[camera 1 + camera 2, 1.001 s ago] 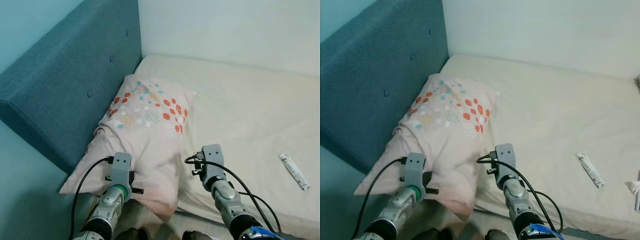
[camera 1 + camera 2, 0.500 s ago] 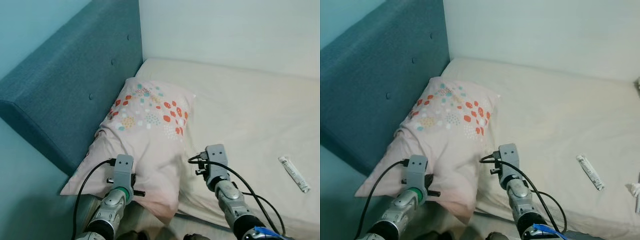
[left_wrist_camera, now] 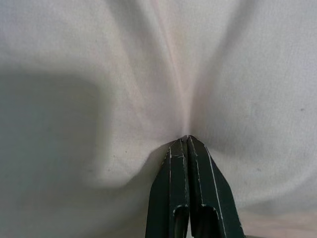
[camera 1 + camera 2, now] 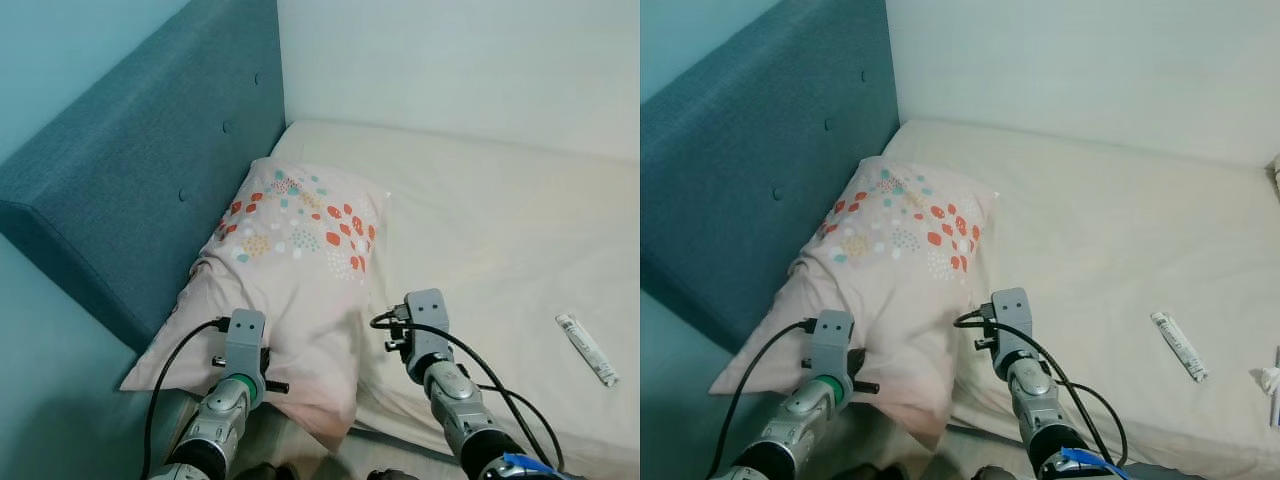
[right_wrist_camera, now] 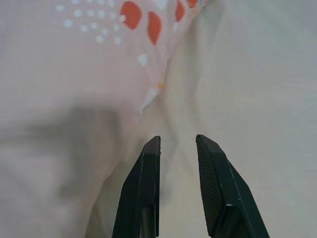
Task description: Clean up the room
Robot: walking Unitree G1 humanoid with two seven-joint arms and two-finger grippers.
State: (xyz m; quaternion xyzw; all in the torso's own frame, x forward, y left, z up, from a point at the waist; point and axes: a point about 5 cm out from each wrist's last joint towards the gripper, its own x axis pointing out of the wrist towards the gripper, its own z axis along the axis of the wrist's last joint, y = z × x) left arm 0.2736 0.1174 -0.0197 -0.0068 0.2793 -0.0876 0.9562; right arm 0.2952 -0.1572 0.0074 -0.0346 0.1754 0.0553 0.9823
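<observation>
With the pillow [image 4: 290, 270] overhanging the bed's [image 4: 500, 220] headboard-side front corner, pinched by the closed left gripper [image 3: 187, 141] while the right gripper [image 5: 178, 144] is parted and empty, tidying is judged barely begun.
</observation>
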